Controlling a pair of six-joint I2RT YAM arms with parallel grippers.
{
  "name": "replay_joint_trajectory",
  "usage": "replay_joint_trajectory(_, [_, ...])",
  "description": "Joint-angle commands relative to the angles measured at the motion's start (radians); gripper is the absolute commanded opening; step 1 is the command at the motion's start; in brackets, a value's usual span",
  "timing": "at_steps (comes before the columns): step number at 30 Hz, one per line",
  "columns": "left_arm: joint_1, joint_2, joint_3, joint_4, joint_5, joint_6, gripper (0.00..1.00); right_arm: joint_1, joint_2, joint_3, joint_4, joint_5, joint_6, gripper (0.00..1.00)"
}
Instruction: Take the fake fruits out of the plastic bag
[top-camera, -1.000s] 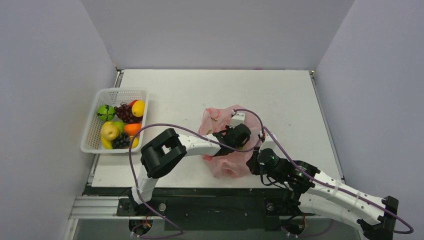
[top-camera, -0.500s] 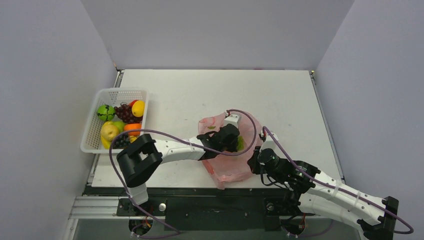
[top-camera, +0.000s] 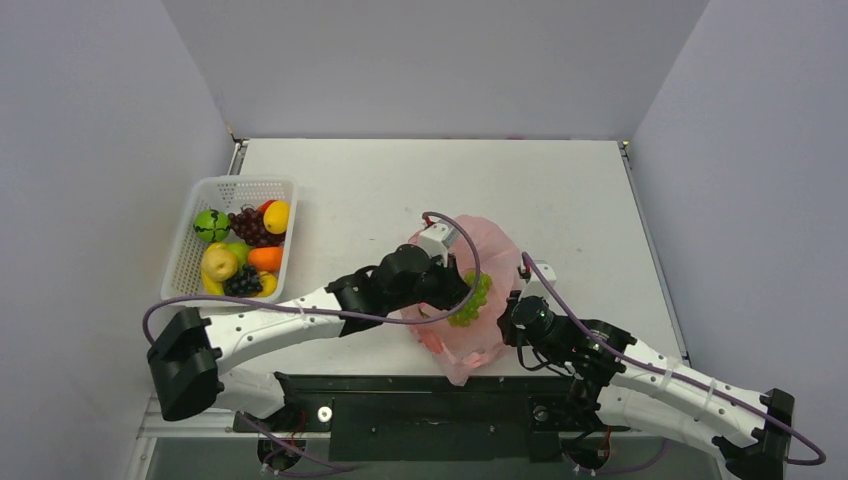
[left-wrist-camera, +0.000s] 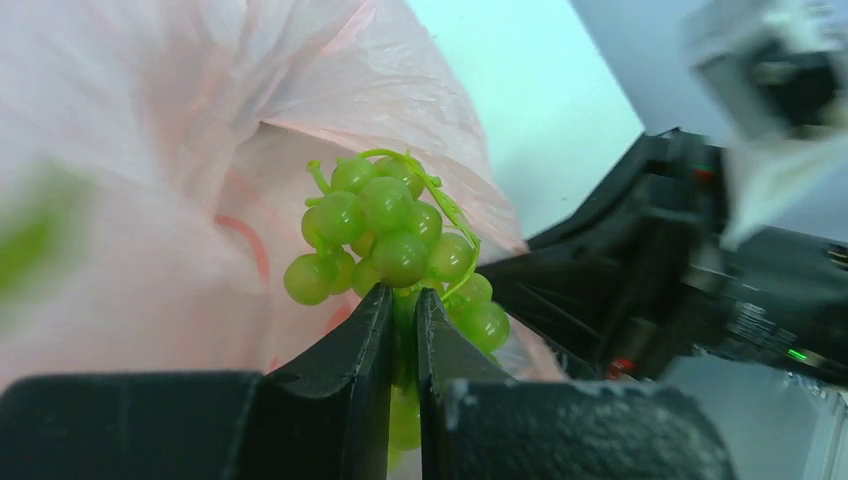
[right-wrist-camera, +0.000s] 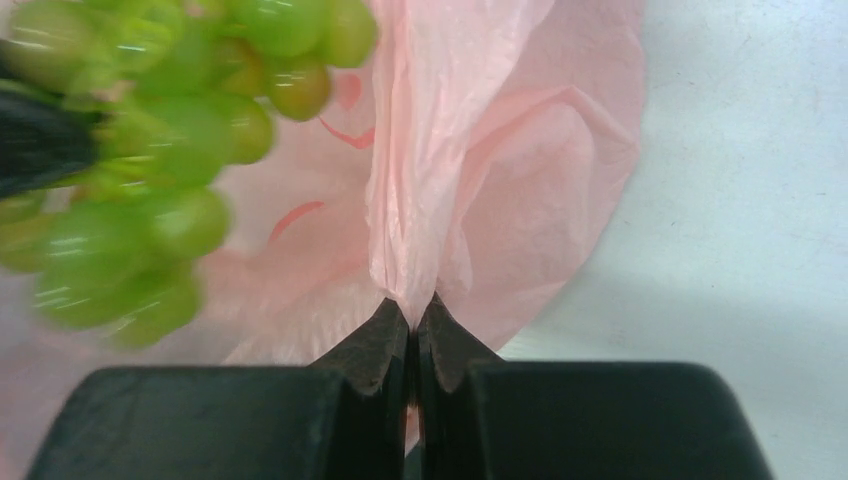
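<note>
Glossy round green grapes have lifted from the crinkled pink bag.

The grapes are pale green — the plastic bag pink with red prints, the basket white.

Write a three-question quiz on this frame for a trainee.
1. What does the left gripper hold?
A) a lemon
B) green grapes
C) a bag handle
2. True or false: the right gripper is open, clear of the bag.
3. Fill in: the orange lies in a white ____.

Key:
1. B.
2. False: it is shut on a fold of the bag.
3. basket.
</note>
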Motion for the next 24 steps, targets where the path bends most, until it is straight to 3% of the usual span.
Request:
replay_joint_trajectory(1, [0.001, -0.149, 0.04, -0.031, 0.037, 0.058, 0.0, 0.007, 0.015, 0.037, 0.03, 0.038, -0.012, 0.0])
replay_joint_trajectory(6, [0.02, -0.294, 0.064, -0.107, -0.062, 0.119, 0.0, 0.006, 0.019, 0.038, 0.04, 0.035, -0.017, 0.0])
replay_joint_trajectory(12, [0.104, -0.614, 0.047, -0.11, -0.185, 0.199, 0.0, 0.005, 0.011, 0.036, 0.039, 0.041, -0.021, 0.0])
replay_joint_trajectory(16, [0.124, -0.684, 0.123, -0.354, -0.477, 0.291, 0.0, 0.003, 0.015, 0.044, 0.04, 0.035, -0.025, 0.0])
replay_joint_trajectory(19, [0.126, -0.704, 0.145, -0.535, -0.829, 0.325, 0.0, 0.003, 0.02, 0.047, 0.041, 0.042, -0.032, 0.0])
replay_joint_trajectory(20, [0.128, -0.723, 0.126, -0.548, -0.954, 0.347, 0.0, 0.003, 0.022, 0.05, 0.041, 0.043, -0.036, 0.0])
replay_joint_trajectory(24, [0.145, -0.789, 0.004, -0.448, -1.144, 0.547, 0.0, 0.002, 0.031, 0.056, 0.041, 0.042, -0.045, 0.0])
